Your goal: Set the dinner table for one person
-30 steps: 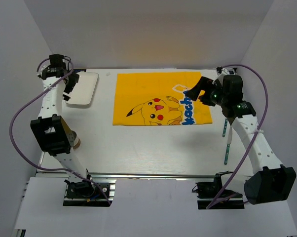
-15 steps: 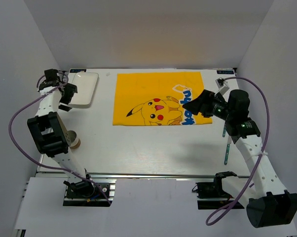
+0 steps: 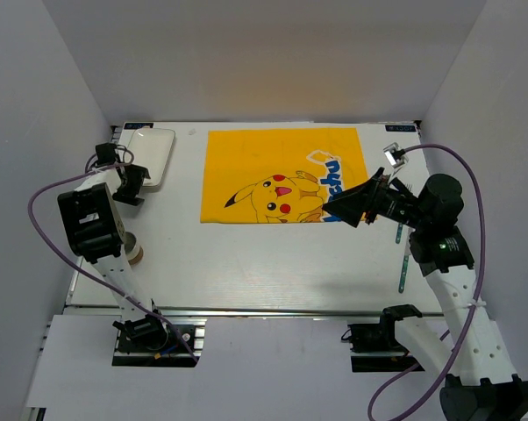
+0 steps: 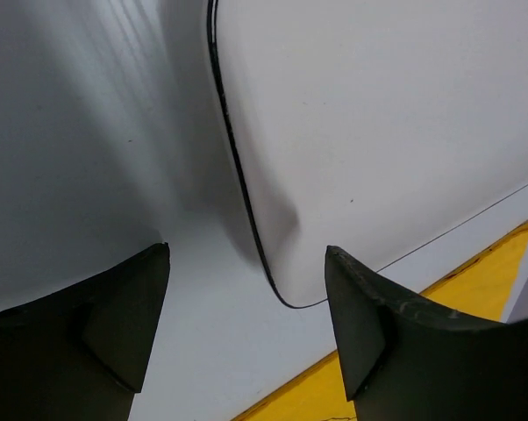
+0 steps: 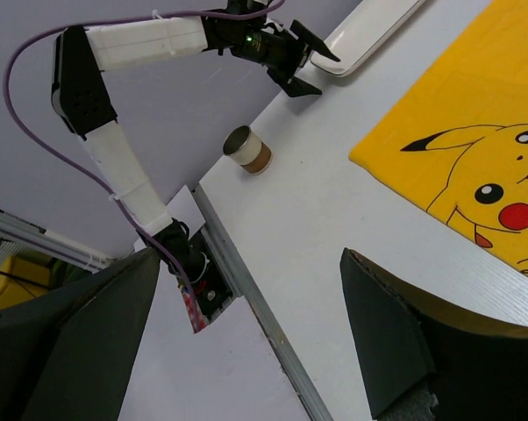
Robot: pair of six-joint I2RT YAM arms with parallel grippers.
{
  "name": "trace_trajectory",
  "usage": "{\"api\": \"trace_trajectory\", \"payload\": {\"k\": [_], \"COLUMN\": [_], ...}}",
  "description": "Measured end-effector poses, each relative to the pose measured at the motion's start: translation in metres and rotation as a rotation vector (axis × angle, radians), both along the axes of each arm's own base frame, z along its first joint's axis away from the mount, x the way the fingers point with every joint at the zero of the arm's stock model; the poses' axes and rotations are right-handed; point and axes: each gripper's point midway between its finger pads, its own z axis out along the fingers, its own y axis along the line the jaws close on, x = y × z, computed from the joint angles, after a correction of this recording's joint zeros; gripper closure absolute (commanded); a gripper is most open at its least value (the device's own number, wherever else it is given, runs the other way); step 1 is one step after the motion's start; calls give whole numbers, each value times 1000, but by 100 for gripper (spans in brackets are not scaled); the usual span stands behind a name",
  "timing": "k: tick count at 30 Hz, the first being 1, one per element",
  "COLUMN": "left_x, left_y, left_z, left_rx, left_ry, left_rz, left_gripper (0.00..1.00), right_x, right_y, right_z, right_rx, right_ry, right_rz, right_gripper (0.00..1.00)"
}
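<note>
The dinner table (image 3: 273,263) is a large white top with a metal rail (image 3: 281,311) on its near edge. A yellow Pikachu mat (image 3: 281,175) lies flat at the back middle. A small white plate (image 3: 152,151) sits at the back left. My left gripper (image 3: 132,182) is open and empty just off the plate's near left corner. In the left wrist view the plate's rounded corner (image 4: 378,132) lies ahead of the open gripper (image 4: 246,254). My right gripper (image 3: 345,210) is open and empty above the mat's near right corner, and looks left across the table in its wrist view (image 5: 251,254).
A brown paper cup (image 3: 134,253) stands at the left edge, half hidden by the left arm; it also shows in the right wrist view (image 5: 248,149). Thin teal-handled cutlery (image 3: 403,263) lies along the right edge. Grey walls close in the sides and back.
My right arm has drawn back toward the near side, its gripper moving from the mat's right edge to its near right corner. My left gripper has come down low, by the plate's left side.
</note>
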Motion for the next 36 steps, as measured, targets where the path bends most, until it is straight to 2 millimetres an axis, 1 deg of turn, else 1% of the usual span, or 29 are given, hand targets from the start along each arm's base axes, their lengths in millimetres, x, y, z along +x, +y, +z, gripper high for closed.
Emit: {"api": "trace_trajectory", "payload": {"k": [3,5,8,9,10,11,14,16,17,19,20,24,27,30,32,36], "left_x": [5,7,8,9,10,11,10,16,17,18,19,29,31,34,33,20], "left_y": [2,2,3,4,5,6,9,11,11,11,11,18,13,8,6,-5], "left_z": [3,2,-6,-6,-6,-6,-10,-10,-9,-8,-8,1,3,13,23,47], "left_rx": [2,1,-6,-7,-2,3,7,6,6,2,-8,-33,-59,-74,-60,-44], "left_ry": [-23,-26,-19,-22,-25,-25,-15,-34,-38,-45,-48,-108,-125,-169,-199,-246], "left_rz": [9,17,31,36,41,47,70,81,85,97,113,127,116,93,70,-2], "left_gripper": [24,32,34,35,38,48,62,65,69,93,100,100,100,100,100,100], "right_x": [-2,0,2,3,3,3,4,4,5,5,5,6,6,7,8,7], "right_y": [1,1,1,1,1,1,1,1,1,1,1,1,1,1,0,-1], "right_z": [2,0,-2,-3,-3,-3,-3,-4,-4,-4,-5,-5,-5,-5,-5,-4], "right_rx": [3,1,-1,-1,-1,-1,-1,-2,-2,-2,-2,-3,-3,-4,-5,-4], "right_ry": [-13,-3,7,9,9,10,12,14,16,17,18,19,19,19,19,15], "right_rz": [11,11,10,10,10,10,9,8,8,6,6,3,1,-8,-16,-24], "right_gripper": [11,11,11,11,11,11,11,11,11,11,11,11,11,11,11,11]}}
